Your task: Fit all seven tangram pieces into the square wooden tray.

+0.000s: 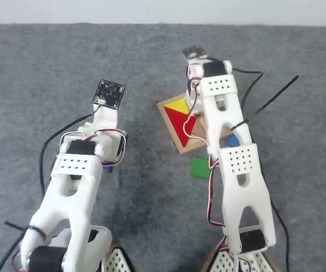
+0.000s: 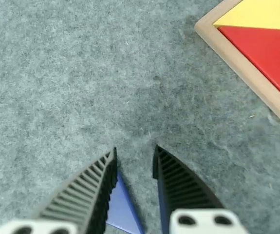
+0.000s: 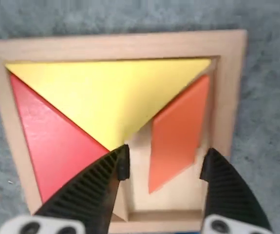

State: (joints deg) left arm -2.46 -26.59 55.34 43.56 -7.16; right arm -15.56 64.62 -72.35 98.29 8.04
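I count 1 wooden tray (image 3: 115, 47), 2 arms (image 1: 75, 192) (image 1: 239, 170), 6 pieces: 1 yellow (image 3: 110, 92), 1 red (image 3: 52, 141), 1 orange (image 3: 176, 141), 1 green (image 1: 200, 168), 2 blue (image 2: 122, 209) (image 1: 232, 140).

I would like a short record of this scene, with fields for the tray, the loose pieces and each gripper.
tray contents: yellow triangle, red triangle and orange parallelogram inside the wooden tray; part of its floor is bare
loose on carpet: green square, outside the tray
left gripper: partly open, above a blue triangle, apart from the tray
right gripper: open, above the tray, over the orange parallelogram
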